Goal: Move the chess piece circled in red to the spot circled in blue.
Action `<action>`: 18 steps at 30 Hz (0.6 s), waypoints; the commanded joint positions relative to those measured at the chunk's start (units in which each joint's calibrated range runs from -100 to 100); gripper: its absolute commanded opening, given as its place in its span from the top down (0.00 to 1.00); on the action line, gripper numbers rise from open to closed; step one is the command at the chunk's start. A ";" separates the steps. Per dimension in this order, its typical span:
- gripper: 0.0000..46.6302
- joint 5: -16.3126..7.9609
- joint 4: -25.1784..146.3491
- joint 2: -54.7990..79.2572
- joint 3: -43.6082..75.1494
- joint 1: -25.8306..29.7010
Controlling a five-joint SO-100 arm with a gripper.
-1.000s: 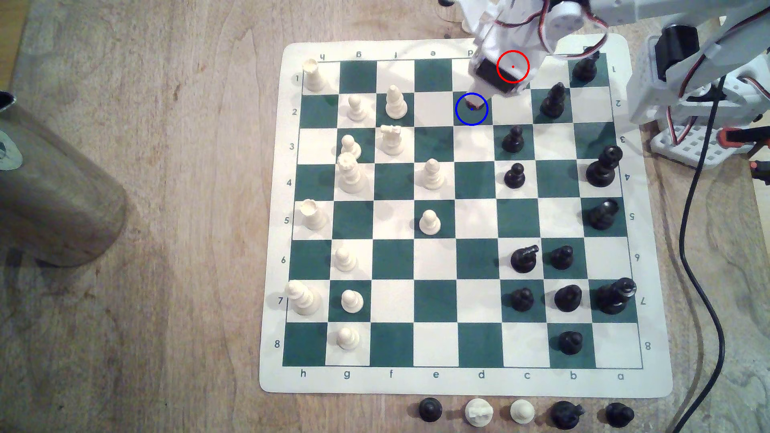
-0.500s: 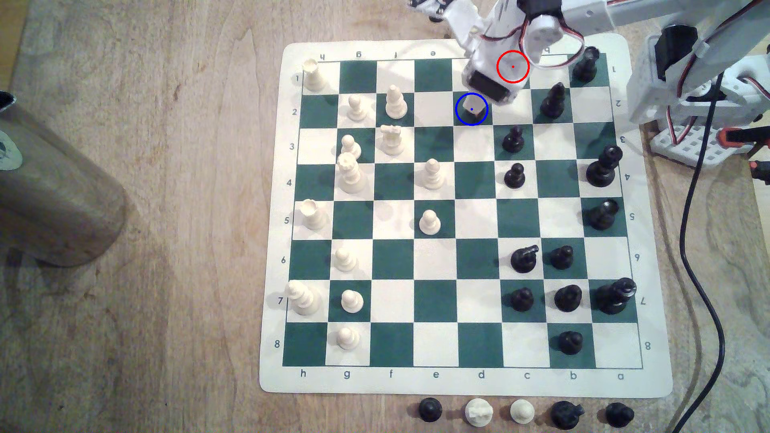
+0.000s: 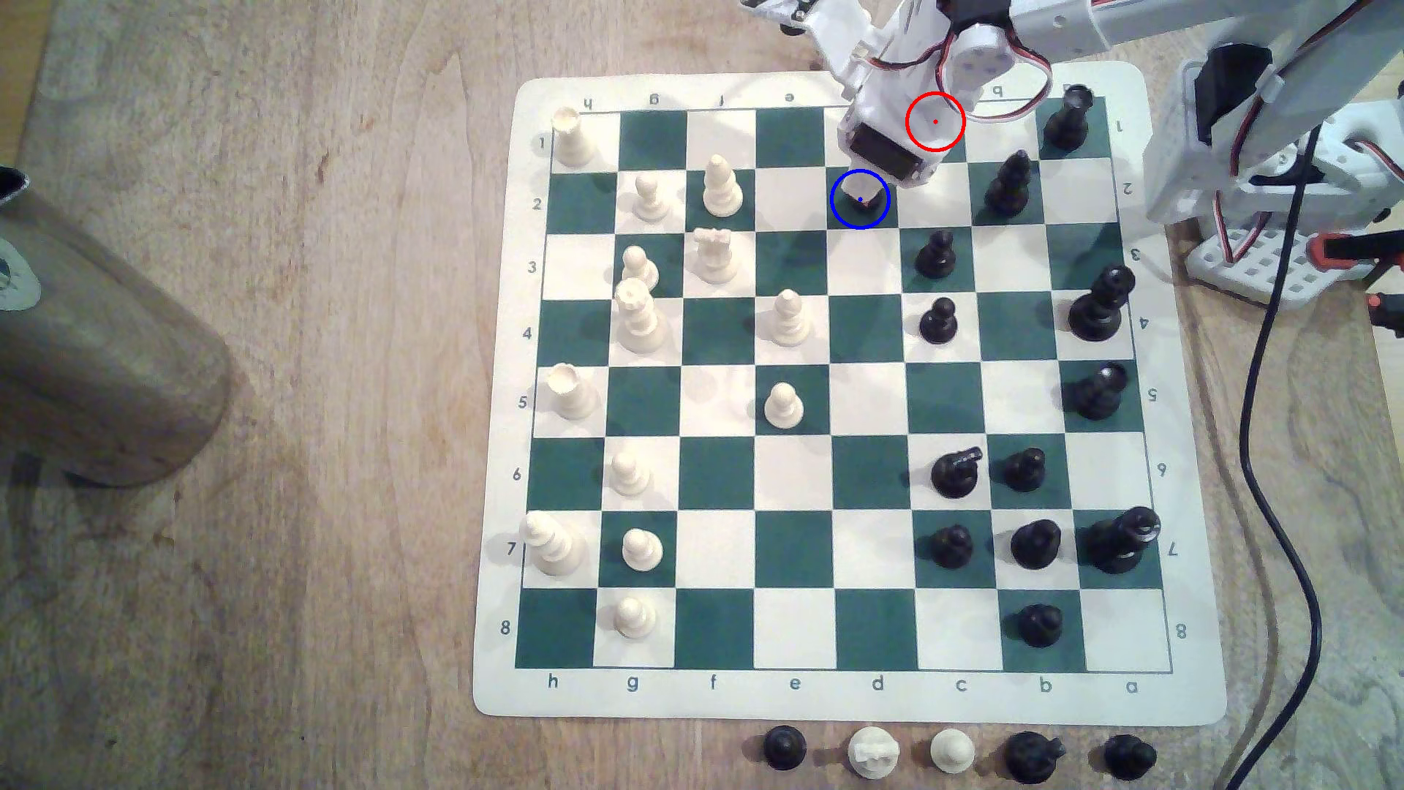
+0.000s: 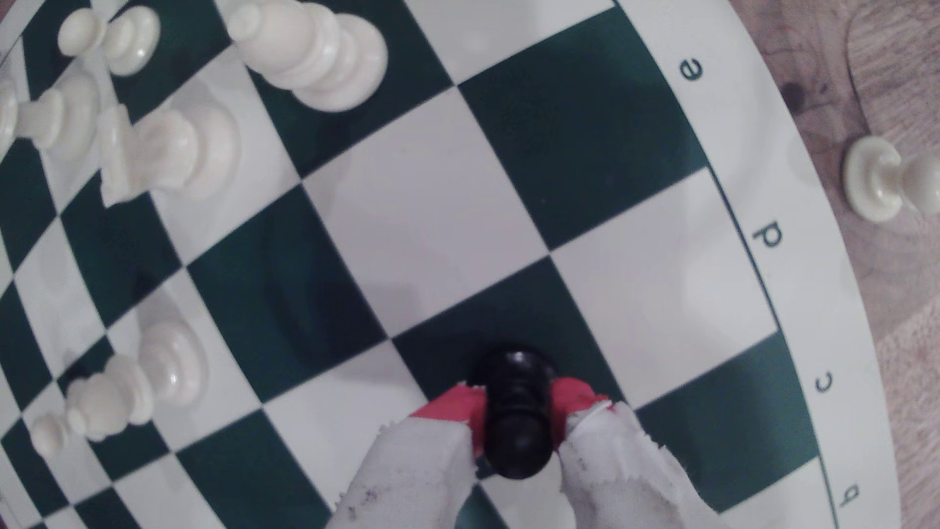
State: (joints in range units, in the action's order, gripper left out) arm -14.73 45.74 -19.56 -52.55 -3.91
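Claw shifted slightly over blue-ringed square since earlier frame, clamped on black pawn. Lower straight until base seats centred, then release slowly.

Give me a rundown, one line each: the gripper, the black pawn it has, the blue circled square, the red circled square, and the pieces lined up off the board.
Gripper: shut on the black pawn, over the blue-ringed square.
Black pawn: held between the red-tipped fingers; whether it touches the board is unclear.
Blue-ringed square: green, partly covered by the gripper.
Red-ringed square: mostly hidden by the arm.
Five spare pieces: off the board's near edge.
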 commanded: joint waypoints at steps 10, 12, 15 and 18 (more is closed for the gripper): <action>0.70 -0.39 -0.61 -0.05 5.14 -0.20; 0.66 -0.39 -0.53 -0.30 4.77 -0.43; 0.59 -0.34 -0.45 -1.40 4.14 -0.67; 0.58 -0.24 -0.12 -2.59 3.51 -0.98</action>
State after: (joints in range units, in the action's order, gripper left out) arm -15.02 45.02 -19.23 -52.55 -4.42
